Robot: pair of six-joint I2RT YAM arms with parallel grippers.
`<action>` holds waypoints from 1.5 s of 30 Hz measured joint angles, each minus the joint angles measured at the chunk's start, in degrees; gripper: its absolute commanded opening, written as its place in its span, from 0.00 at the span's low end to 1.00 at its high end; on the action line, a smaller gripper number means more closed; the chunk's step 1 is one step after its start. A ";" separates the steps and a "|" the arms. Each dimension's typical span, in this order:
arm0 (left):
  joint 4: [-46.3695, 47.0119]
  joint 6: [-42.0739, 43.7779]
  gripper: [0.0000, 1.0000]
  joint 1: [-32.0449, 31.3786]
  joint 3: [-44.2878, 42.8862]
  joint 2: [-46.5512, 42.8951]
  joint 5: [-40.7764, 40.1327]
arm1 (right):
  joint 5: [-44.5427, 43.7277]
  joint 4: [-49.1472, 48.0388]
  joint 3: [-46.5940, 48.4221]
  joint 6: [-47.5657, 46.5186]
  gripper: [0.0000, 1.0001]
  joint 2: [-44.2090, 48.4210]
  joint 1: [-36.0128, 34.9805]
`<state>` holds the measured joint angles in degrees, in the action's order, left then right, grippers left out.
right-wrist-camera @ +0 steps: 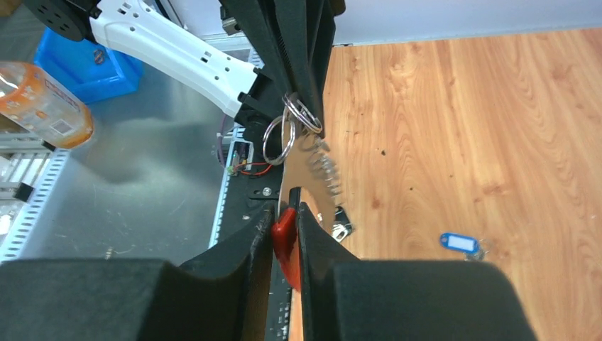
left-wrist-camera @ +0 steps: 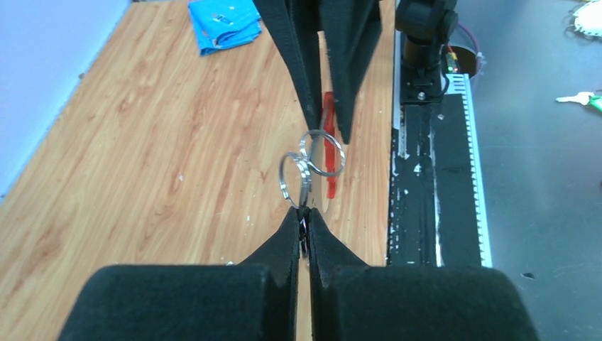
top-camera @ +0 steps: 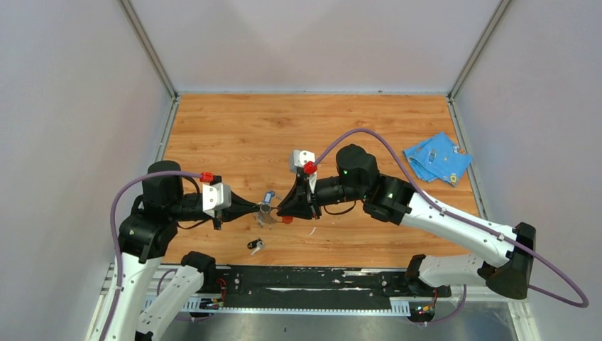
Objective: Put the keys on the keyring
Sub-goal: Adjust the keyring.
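Observation:
My right gripper (top-camera: 282,215) (right-wrist-camera: 285,213) is opening around the red end of the keyring (right-wrist-camera: 285,238), and its silvery strap (right-wrist-camera: 307,167) runs up to two small metal rings (right-wrist-camera: 279,139). My left gripper (top-camera: 261,207) (left-wrist-camera: 304,213) faces it tip to tip and is shut on one of these rings (left-wrist-camera: 291,176). The red end is between my right gripper's fingers. The blue-headed key (top-camera: 268,196) (right-wrist-camera: 458,243) lies on the table just beyond the grippers. The black-headed key (top-camera: 255,245) (right-wrist-camera: 342,227) lies on the table in front of them. Neither key is held.
A crumpled blue cloth (top-camera: 436,158) (left-wrist-camera: 223,25) lies at the back right of the wooden table (top-camera: 234,135). A black rail (top-camera: 319,280) runs along the near edge. White walls enclose the sides and back. A bottle (right-wrist-camera: 42,103) and a blue bin (right-wrist-camera: 99,67) stand off the table.

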<state>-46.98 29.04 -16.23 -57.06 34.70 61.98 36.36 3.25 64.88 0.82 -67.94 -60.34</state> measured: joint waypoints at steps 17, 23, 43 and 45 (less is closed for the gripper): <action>0.59 -0.57 0.00 0.02 0.52 -2.03 -0.35 | -3.63 7.19 3.15 7.89 1.00 2.01 4.79; 0.59 -0.55 0.00 0.00 0.90 -2.84 -0.52 | -4.59 9.88 2.99 8.83 0.93 2.27 8.48; 0.57 2.60 0.00 0.02 3.45 -0.44 -0.55 | 0.39 11.58 3.21 5.35 0.92 1.97 6.58; 0.57 2.93 0.00 0.02 3.45 0.63 -0.66 | 0.48 11.58 3.21 5.35 0.92 1.55 5.07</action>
<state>-46.41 31.97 -16.21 -53.60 35.33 61.32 36.84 14.83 68.10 6.17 -66.39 -55.27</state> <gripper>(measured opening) 0.009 0.917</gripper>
